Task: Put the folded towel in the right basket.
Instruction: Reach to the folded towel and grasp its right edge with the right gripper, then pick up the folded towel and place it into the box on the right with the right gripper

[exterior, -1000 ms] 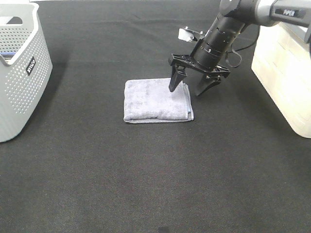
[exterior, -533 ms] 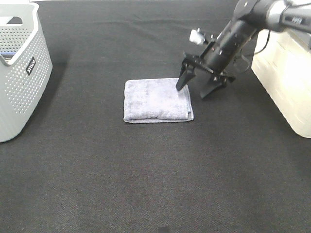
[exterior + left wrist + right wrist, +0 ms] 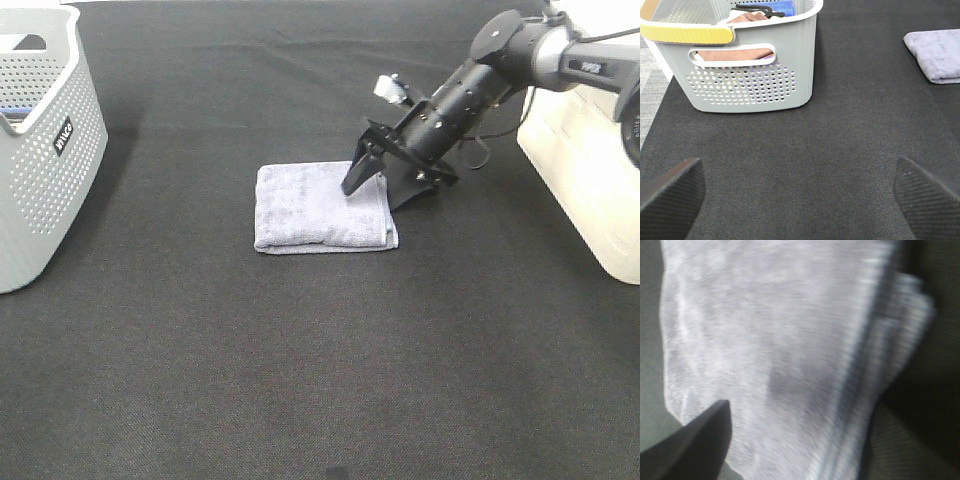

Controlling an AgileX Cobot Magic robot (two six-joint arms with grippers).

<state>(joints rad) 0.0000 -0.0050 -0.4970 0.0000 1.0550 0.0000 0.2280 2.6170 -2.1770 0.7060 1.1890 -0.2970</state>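
The folded grey-lavender towel (image 3: pixel 312 208) lies flat on the black mat near the middle. My right gripper (image 3: pixel 372 196) is open and tilted low over the towel's right edge. One finger is over the towel and the other is just off its right side. The right wrist view is filled with the towel (image 3: pixel 775 340), blurred, with one dark fingertip (image 3: pixel 695 445) at a corner. The cream right basket (image 3: pixel 585 165) stands at the right edge. My left gripper (image 3: pixel 800 200) is open and empty, high over the mat near the left basket, with the towel (image 3: pixel 937 50) far off.
A grey perforated basket (image 3: pixel 40 150) stands at the left edge. In the left wrist view it (image 3: pixel 755 75) holds brown and blue cloths. Black mat covers the table between the baskets.
My right arm has swung lower and tilted, bringing the open gripper down and left onto the towel's right edge. The towel has not moved.
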